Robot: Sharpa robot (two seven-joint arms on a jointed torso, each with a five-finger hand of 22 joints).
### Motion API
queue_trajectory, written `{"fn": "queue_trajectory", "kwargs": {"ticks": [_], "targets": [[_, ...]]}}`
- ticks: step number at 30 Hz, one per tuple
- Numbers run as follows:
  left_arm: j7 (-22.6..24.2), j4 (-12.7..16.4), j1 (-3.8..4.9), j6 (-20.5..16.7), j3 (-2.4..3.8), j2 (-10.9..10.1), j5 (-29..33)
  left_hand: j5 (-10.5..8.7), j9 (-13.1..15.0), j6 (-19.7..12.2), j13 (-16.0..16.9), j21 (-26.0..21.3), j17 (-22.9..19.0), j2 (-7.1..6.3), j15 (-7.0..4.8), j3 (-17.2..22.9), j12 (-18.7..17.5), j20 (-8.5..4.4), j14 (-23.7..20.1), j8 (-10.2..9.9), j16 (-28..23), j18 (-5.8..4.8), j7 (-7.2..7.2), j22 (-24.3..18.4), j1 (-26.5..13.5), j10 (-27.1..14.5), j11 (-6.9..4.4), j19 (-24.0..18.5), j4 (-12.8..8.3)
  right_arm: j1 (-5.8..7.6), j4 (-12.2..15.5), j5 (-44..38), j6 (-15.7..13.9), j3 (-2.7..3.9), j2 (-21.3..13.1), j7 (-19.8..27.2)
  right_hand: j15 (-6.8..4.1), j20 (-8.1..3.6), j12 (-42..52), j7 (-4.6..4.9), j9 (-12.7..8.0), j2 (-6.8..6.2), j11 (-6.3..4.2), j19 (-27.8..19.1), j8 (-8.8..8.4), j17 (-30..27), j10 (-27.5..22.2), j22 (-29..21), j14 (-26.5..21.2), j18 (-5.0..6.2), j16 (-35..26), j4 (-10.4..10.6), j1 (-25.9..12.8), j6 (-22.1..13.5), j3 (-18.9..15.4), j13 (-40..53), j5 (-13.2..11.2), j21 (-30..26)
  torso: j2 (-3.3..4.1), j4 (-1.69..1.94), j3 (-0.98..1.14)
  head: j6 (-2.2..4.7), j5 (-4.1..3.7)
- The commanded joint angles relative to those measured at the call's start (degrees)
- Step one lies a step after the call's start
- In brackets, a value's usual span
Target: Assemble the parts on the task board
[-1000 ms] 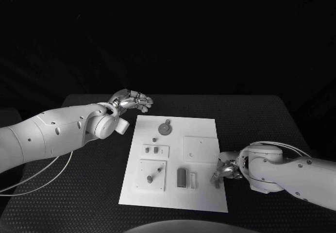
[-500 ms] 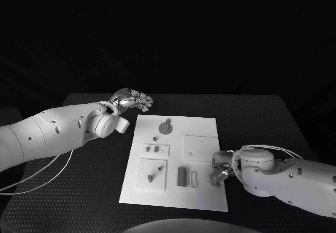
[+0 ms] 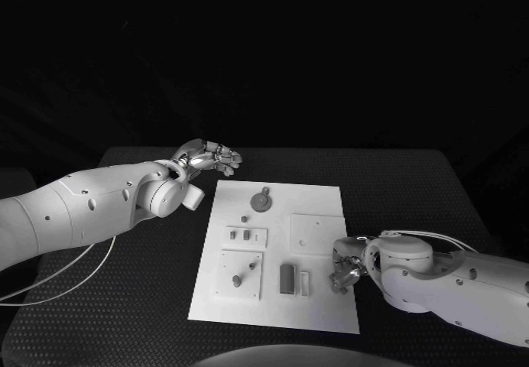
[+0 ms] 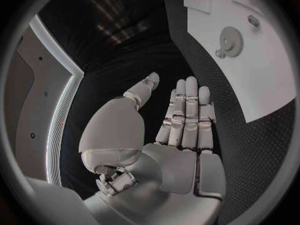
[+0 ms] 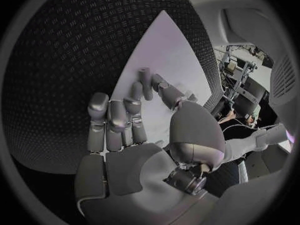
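Left hand [image 3: 207, 159] is held open and empty near the board's [image 3: 319, 199] far left corner; right hand [image 3: 351, 269], fingers closed, a small grey part gripped, is at its right edge.

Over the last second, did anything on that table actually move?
The right arm slid in toward the white board, bringing the right hand to its near right edge, holding a small grey part. The left hand, the gear and the other small parts stayed put.
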Motion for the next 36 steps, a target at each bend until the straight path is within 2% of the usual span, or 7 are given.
{"fn": "queue_trajectory", "kwargs": {"ticks": [1,4,8,12,18,27,36], "targets": [[0.3,0.1,0.04,0.8,0.03,0.1,0.2,-0.23,-0.1,-0.4,0.0,-0.2,0.1,-0.24,0.02,0.0,0.0,0.26,0.3,0.3,-0.3,0.06,-0.05,0.1,-0.3,-0.5,-0.02,0.1,0.4,-0.93,-0.4,3.9,0.3,-0.77,-0.3,0.3,0.34,0.68,-0.2,0.70,-0.4,2.88,0.08,0.2,-16.34,0.0,0.6,0.0,0.0,3.13,-0.4,0.0,-0.6,0.0,4.0,-0.1,5.6,-0.2,-0.01,-0.02,0.03,-0.12,0.14],[0.3,0.1,0.04,0.8,0.03,0.2,0.2,-0.23,-0.1,-0.4,0.0,-0.2,0.1,-0.25,0.02,0.0,0.0,0.26,0.3,0.3,-0.3,0.06,-0.04,0.1,-0.3,-0.5,-0.02,0.1,0.4,-0.81,-0.3,7.9,-0.2,-0.76,-0.8,0.6,0.53,0.93,-0.3,0.82,-0.8,4.91,0.23,0.2,-16.59,0.1,0.8,0.1,0.1,3.13,-0.6,-0.6,-1.4,0.1,7.1,0.0,8.3,0.0,-0.04,-0.03,0.00,-0.19,0.14],[0.3,0.1,0.04,0.8,0.03,0.2,0.2,-0.22,-0.1,-0.4,0.0,-0.2,0.1,-0.24,0.02,0.0,0.0,0.26,0.3,0.3,-0.3,0.06,-0.04,0.1,-0.3,-0.5,-0.01,0.1,0.4,-0.25,-0.2,12.1,-1.7,-0.76,-1.2,0.9,0.54,0.97,-0.3,0.79,-0.9,5.64,0.23,0.3,-16.61,0.3,0.9,0.1,0.2,3.13,-0.6,-1.1,-1.8,0.2,8.1,0.1,8.7,0.1,-0.02,-0.04,-0.03,-0.22,0.21],[0.2,0.1,0.04,0.8,0.02,0.2,0.2,-0.22,-0.1,-0.4,0.0,-0.2,0.1,-0.24,0.02,0.0,0.0,0.26,0.3,0.3,-0.3,0.07,-0.04,0.1,-0.3,-0.5,-0.02,0.1,0.4,0.68,0.0,19.9,-5.1,-0.76,-1.6,0.8,0.50,0.97,-0.3,0.75,-0.9,5.86,0.19,0.4,-16.56,0.5,1.0,0.1,0.4,3.13,-0.6,-1.1,-2.1,0.3,8.4,0.1,8.6,0.2,-0.01,-0.03,-0.02,-0.22,0.26],[0.2,0.1,0.04,0.8,0.02,0.3,0.2,-0.21,-0.1,-0.5,0.0,-0.2,0.2,-0.26,0.02,0.0,0.0,0.26,0.3,0.4,-0.3,0.07,-0.04,0.1,-0.2,-0.5,-0.02,0.1,0.4,1.97,0.5,28.3,-7.9,-0.76,-1.3,0.4,0.43,0.95,-0.3,0.69,-1.0,5.98,0.13,0.6,-16.51,0.6,1.1,0.1,0.6,3.13,-0.6,-1.2,-2.7,0.5,8.5,0.2,9.2,0.3,-0.02,-0.01,-0.06,-0.20,0.27],[0.1,0.1,0.05,0.8,0.02,0.2,0.2,-0.19,-0.1,-0.5,0.0,-0.2,0.2,-0.29,0.02,0.0,0.0,0.26,0.3,0.4,-0.4,0.07,-0.04,0.1,-0.2,-0.5,-0.02,0.1,0.4,2.29,0.8,33.5,-9.5,-0.77,0.0,-1.0,0.38,0.92,-0.3,0.66,-1.0,5.92,0.09,0.7,-16.49,0.8,1.1,0.1,0.8,3.13,-0.6,-1.3,-3.2,0.6,8.4,0.2,9.6,0.4,0.01,-0.03,-0.08,-0.36,0.29],[0.0,0.3,0.05,1.0,0.02,0.2,0.2,-0.18,-0.1,-0.5,0.0,-0.3,0.3,-0.34,0.02,0.0,0.0,0.26,0.3,0.4,-0.4,0.07,-0.04,0.2,-0.2,-0.5,-0.01,0.1,0.4,2.30,0.0,34.5,-9.4,-0.77,1.8,-1.2,0.34,0.90,-0.4,0.65,-1.1,5.92,0.08,0.7,-16.51,0.8,1.1,0.1,0.7,3.13,-0.6,-1.3,-3.5,0.6,8.4,0.2,9.8,0.4,-0.03,-0.01,-0.10,-0.39,0.12]]}}
